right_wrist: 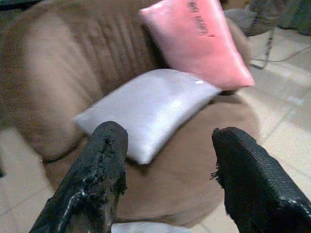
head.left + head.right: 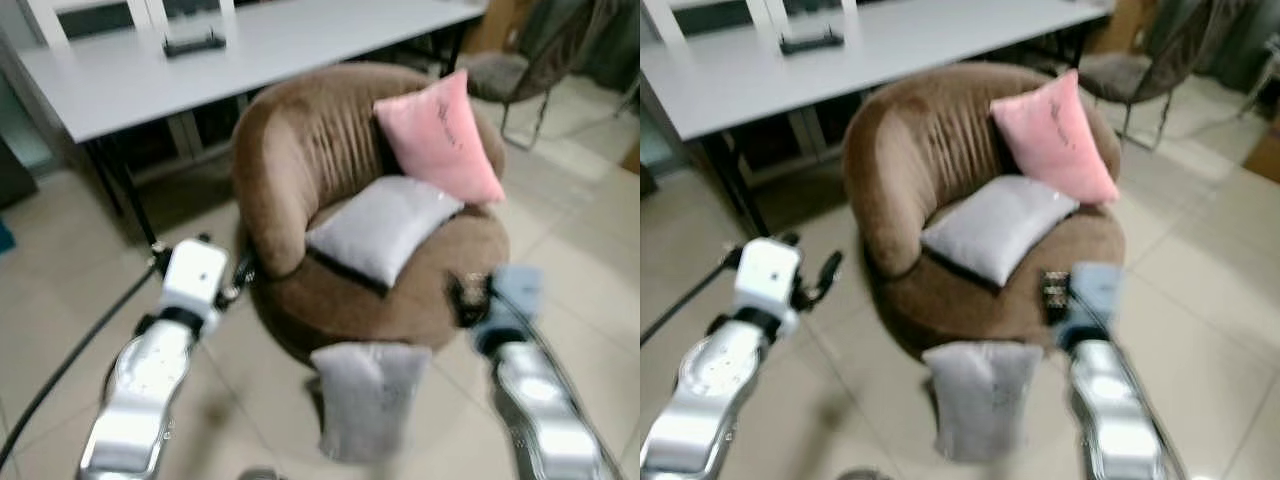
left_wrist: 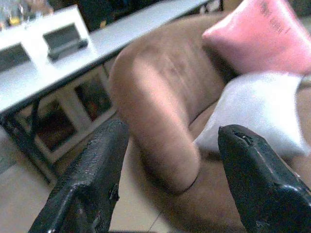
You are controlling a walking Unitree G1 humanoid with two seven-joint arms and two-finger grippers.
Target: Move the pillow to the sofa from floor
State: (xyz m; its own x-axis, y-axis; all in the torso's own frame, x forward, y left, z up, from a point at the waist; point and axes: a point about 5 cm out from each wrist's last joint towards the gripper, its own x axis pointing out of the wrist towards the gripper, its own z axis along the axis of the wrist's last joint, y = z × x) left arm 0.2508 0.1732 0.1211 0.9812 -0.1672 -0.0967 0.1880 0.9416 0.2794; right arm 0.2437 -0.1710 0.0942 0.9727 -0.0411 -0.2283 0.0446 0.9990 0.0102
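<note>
A grey pillow (image 2: pixel 368 398) stands on the tile floor, leaning against the front of the round brown sofa chair (image 2: pixel 300 150). On the seat lies a pale grey pillow (image 2: pixel 385 225), and a pink pillow (image 2: pixel 440 135) leans on the backrest. My left gripper (image 3: pixel 172 133) is open and empty, held off the chair's left arm and pointing at it. The right gripper (image 1: pixel 170 133) is also open and empty, in front of the seat's right edge and to the right of the floor pillow. Both silver arms reach forward on either side of the floor pillow.
A long grey table (image 2: pixel 300 40) stands behind the chair with a dark device (image 2: pixel 195 42) on it. A metal-framed chair (image 2: pixel 530 60) sits at the back right. A black cable (image 2: pixel 70 360) trails along my left arm over the floor.
</note>
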